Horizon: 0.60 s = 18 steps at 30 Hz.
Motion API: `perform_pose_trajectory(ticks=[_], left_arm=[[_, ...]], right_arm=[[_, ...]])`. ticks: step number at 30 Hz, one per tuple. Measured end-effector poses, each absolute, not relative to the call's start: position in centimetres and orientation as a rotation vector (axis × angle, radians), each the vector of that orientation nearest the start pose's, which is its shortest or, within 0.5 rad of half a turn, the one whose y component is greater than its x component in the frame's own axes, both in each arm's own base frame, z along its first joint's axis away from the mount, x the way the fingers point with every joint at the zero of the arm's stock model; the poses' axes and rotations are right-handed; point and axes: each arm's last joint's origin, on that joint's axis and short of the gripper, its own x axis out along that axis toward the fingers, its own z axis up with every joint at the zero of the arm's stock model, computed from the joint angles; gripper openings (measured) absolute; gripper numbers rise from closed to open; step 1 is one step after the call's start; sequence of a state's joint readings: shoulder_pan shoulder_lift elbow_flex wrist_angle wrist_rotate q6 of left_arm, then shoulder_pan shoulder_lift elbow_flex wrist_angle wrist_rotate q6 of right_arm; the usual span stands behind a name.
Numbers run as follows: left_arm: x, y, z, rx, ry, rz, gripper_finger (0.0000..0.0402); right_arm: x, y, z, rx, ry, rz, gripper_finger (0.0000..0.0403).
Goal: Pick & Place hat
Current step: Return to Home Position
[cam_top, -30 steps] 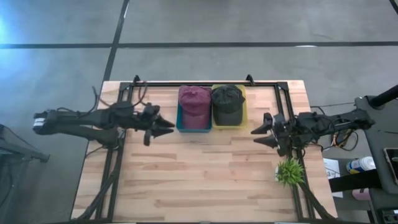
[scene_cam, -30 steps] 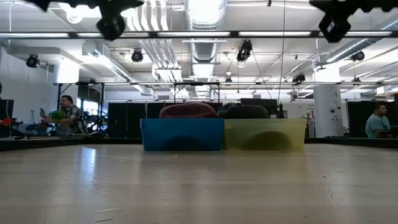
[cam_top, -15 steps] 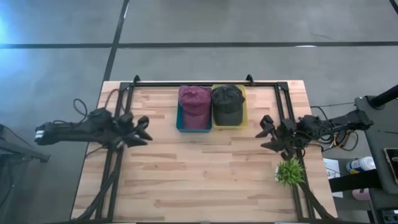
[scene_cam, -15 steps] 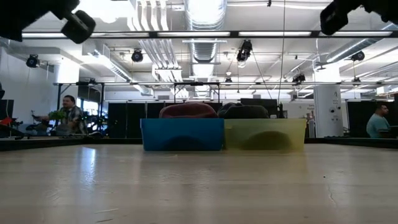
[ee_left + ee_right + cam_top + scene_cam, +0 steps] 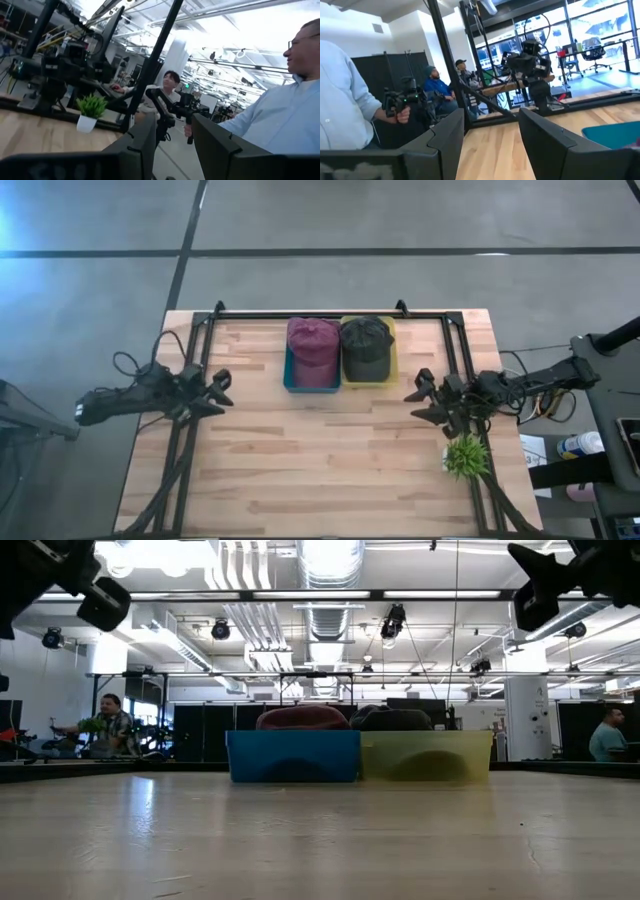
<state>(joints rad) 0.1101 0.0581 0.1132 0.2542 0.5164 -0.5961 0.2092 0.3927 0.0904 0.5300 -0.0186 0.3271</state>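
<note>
A maroon hat (image 5: 313,350) lies in a blue bin (image 5: 288,378), and a dark green hat (image 5: 366,346) lies in a yellow bin (image 5: 392,352) beside it, at the table's far middle. In the low view the maroon hat (image 5: 303,718) and the dark hat (image 5: 392,720) bulge above the blue bin (image 5: 293,756) and the yellow bin (image 5: 426,756). My left gripper (image 5: 222,391) hovers open over the table's left side, well left of the bins. My right gripper (image 5: 414,401) hovers open at the right side. Both grippers (image 5: 172,150) (image 5: 492,145) are empty.
A small potted plant (image 5: 465,455) stands near the table's right edge, just in front of my right arm. A black metal frame (image 5: 330,311) runs along the far edge and down both sides. People stand beyond the table (image 5: 280,125) (image 5: 340,100). Bare wood (image 5: 320,450) fills the middle and near part.
My left gripper has drawn back toward the table's left edge, away from the blue bin, and stayed open. The hats and the bins have not moved.
</note>
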Motion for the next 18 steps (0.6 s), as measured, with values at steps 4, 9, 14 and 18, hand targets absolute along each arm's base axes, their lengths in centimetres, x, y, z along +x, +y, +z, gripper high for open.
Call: perform_pose_trajectory(ticks=[4,9,14,18], left_arm=[[8.6,-0.5,20.9,-0.491,-0.166,-0.48,0.0122],[8.9,-0.5,19.7,-0.5,-0.121,-0.482,0.0122],[9.1,-0.4,19.2,-0.507,-0.096,-0.473,0.0122],[9.1,-0.4,19.1,-0.531,-0.083,-0.472,0.0122]], right_arm=[[11.8,2.6,20.0,0.329,-0.214,0.268,0.0183],[11.6,2.5,19.0,0.318,-0.188,0.267,0.018],[11.7,2.6,18.6,0.296,-0.153,0.26,0.0184],[11.9,2.6,18.3,0.296,-0.117,0.255,0.0184]])
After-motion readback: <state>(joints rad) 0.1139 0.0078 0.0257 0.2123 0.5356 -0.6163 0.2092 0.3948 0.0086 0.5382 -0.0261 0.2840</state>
